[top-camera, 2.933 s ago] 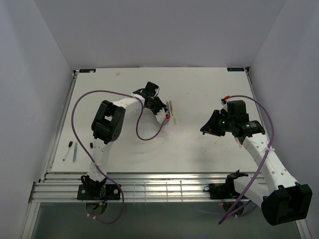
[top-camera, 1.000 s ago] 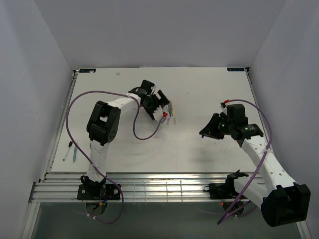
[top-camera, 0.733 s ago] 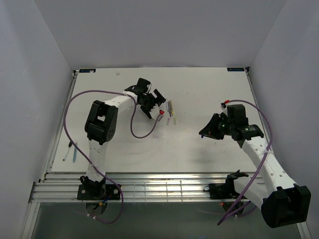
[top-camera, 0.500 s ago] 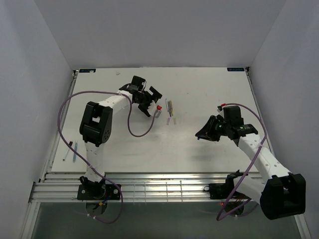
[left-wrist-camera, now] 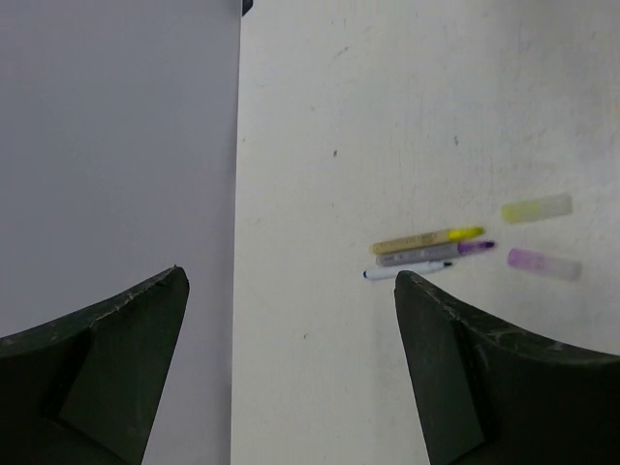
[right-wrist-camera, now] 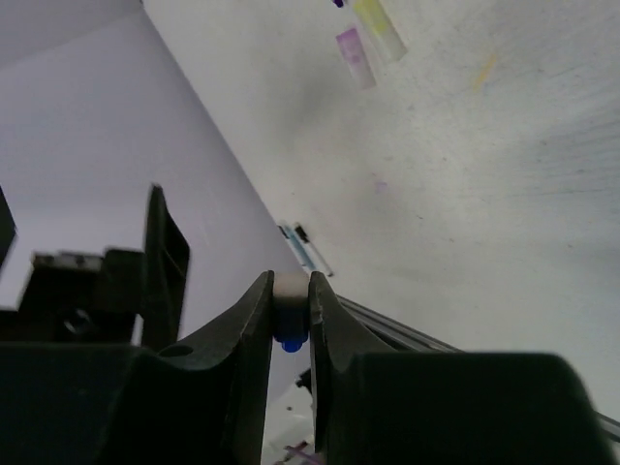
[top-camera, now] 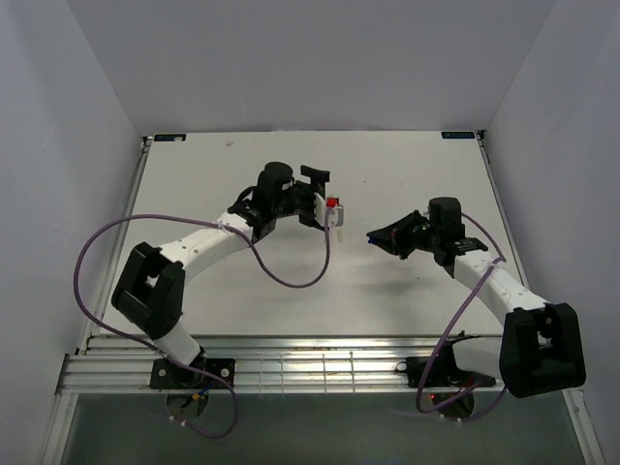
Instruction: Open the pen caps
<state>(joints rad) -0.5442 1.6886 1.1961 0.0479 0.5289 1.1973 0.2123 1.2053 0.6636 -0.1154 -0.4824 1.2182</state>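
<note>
Logs left gripper (left-wrist-camera: 291,281) re-posed within the last half second: elbow dropped toward the near left corner of the worktop (top-camera: 417,165), wrist turned to face across the pens (left-wrist-camera: 426,254) near the worktop's middle. Holds nothing, with jaws spread wide. Logs right gripper (right-wrist-camera: 289,281) drawn in from the right side toward the same middle, pinched narrow on a short white piece (right-wrist-camera: 289,305) with a blue end; cannot tell whether pen or cap. Sees three pens side by side with bare coloured tips, with yellow cap (left-wrist-camera: 536,207) and pink cap (left-wrist-camera: 544,263) lying off, just beside them. Reads this as both arms converging, the right probably to lay its piece by the loose caps; judges several pens left to uncap.
</note>
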